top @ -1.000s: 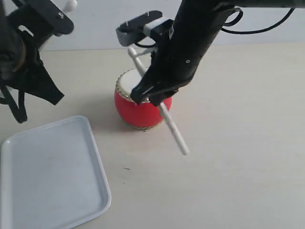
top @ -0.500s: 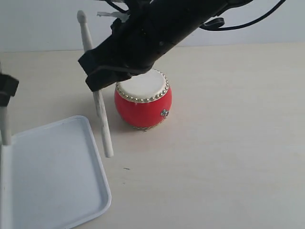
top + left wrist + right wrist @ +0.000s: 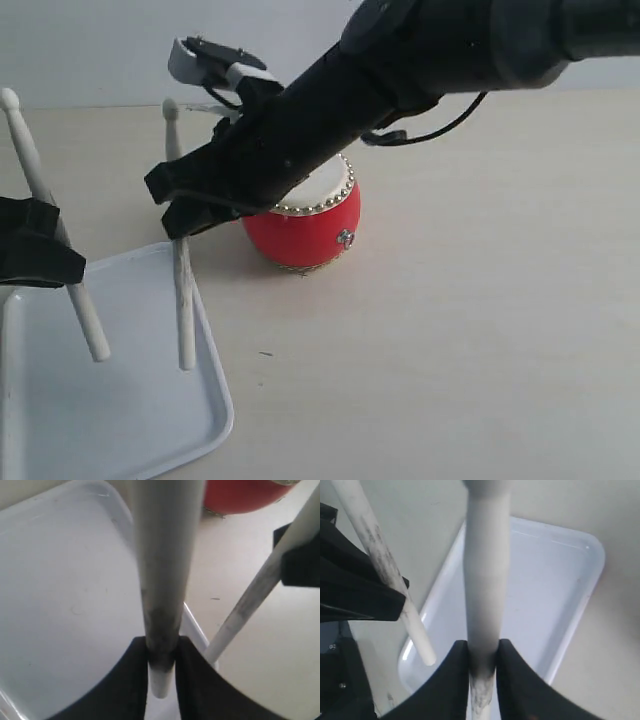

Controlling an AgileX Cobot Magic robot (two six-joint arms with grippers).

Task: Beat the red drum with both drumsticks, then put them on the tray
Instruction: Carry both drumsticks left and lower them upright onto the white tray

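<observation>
The red drum (image 3: pixel 305 232) stands mid-table, its cream top partly behind the right arm. The white tray (image 3: pixel 120 400) lies at the front left. My left gripper (image 3: pixel 45 255) is shut on a drumstick (image 3: pixel 55 235) held nearly upright over the tray, its lower end above the tray floor. My right gripper (image 3: pixel 185 210) reaches across from the right, shut on the second drumstick (image 3: pixel 183 290), whose lower end hangs over the tray's right rim. In the left wrist view the gripper (image 3: pixel 161 655) clamps its drumstick (image 3: pixel 162 570); in the right wrist view the gripper (image 3: pixel 482 657) clamps its own drumstick (image 3: pixel 485 580).
The right arm (image 3: pixel 400 70) stretches over the drum toward the tray. Pale tabletop (image 3: pixel 480 320) lies to the right of and in front of the drum. The two sticks hang close together above the tray (image 3: pixel 555 580).
The right gripper has carried its stick left from beside the drum to the tray's right rim. The left gripper has come down, its stick now over the tray.
</observation>
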